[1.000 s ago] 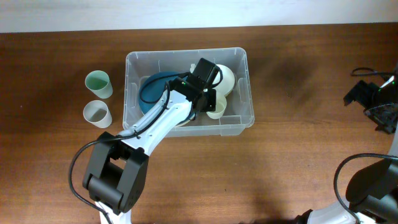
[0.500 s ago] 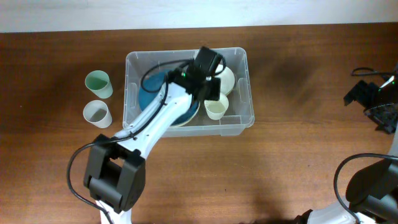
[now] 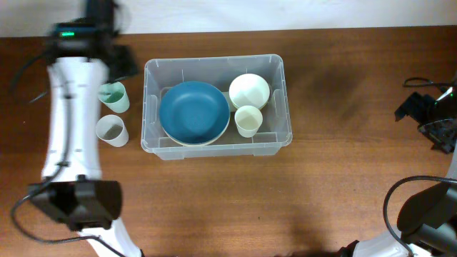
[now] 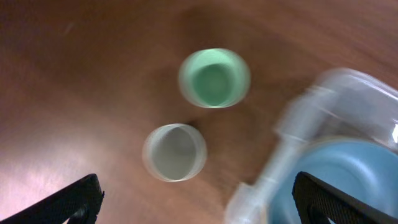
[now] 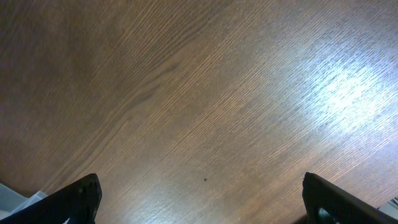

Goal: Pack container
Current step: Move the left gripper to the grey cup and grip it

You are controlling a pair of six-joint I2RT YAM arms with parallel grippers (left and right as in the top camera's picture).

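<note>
The container (image 3: 286, 100), a large clear plastic bin, stands mid-table. It holds a blue bowl (image 3: 194, 112), a white bowl (image 3: 249, 91) and a pale yellow-green cup (image 3: 248, 121). Left of it stand a green cup (image 3: 113, 96) and a white cup (image 3: 112, 130). My left gripper (image 3: 114, 57) hovers blurred over the far left, above these cups. In the left wrist view the left gripper (image 4: 199, 200) is open and empty, with the green cup (image 4: 214, 78), white cup (image 4: 175, 152) and the container's corner (image 4: 292, 127) below. My right gripper (image 5: 199, 196) is open over bare wood.
The right arm (image 3: 432, 118) sits at the table's far right edge, well away from the container. The table is dark brown wood, with a pale wall along its far edge.
The left gripper opened and left the blue bowl in the container beside the white bowl. The arm then swung out leftward to above the two loose cups. The right arm stayed still.
</note>
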